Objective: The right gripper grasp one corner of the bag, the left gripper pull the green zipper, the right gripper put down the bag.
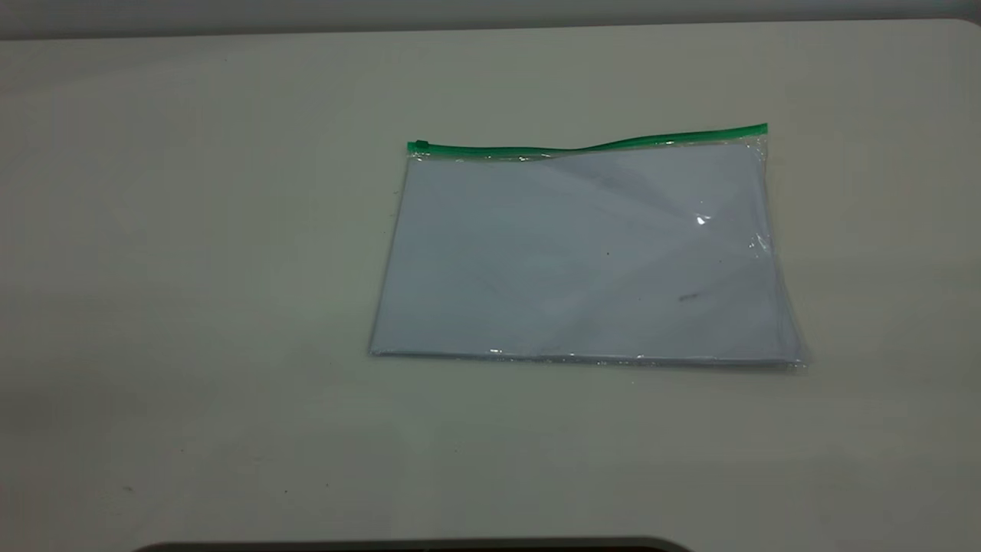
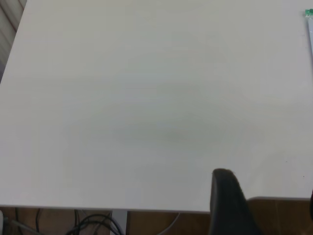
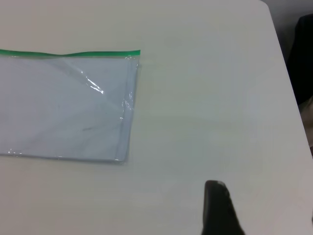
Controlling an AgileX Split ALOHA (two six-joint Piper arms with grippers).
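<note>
1. While only one black finger [image 3: 217, 208] of the right gripper [image 3: 254, 215] shows in the right wrist view, I cannot tell if this gripper is wide or narrow; it holds nothing that I can see, and it is above the bare table [image 3: 205, 122].
2. Ahead of that finger and to one side, well apart from it, lies one bag [image 3: 63, 107], flat on the table, clear plastic with white paper inside.
3. Nearest to the right gripper is the bag's short edge with one crinkly corner of the bag [image 3: 136, 53], where the green strip ends; nothing touches it.
4. One green zipper [image 3: 68, 53] runs along the long edge of the bag that is farther from the right gripper.
5. One dark finger [image 2: 227, 203] of the left gripper [image 2: 266, 205] shows in the left wrist view, over the table edge; how far its fingers stand apart I cannot tell.
6. Far from the left gripper, at the border of its view, only a small green end of the zipper [image 2: 308, 13] and a strip of the bag [image 2: 311, 34] appear.
7. From the exterior view I count one bag [image 1: 582, 253], one green zipper [image 1: 590, 144] and one small slider tab [image 1: 420, 145] at the zipper's end on the left arm's side; no gripper is in this view.
</note>
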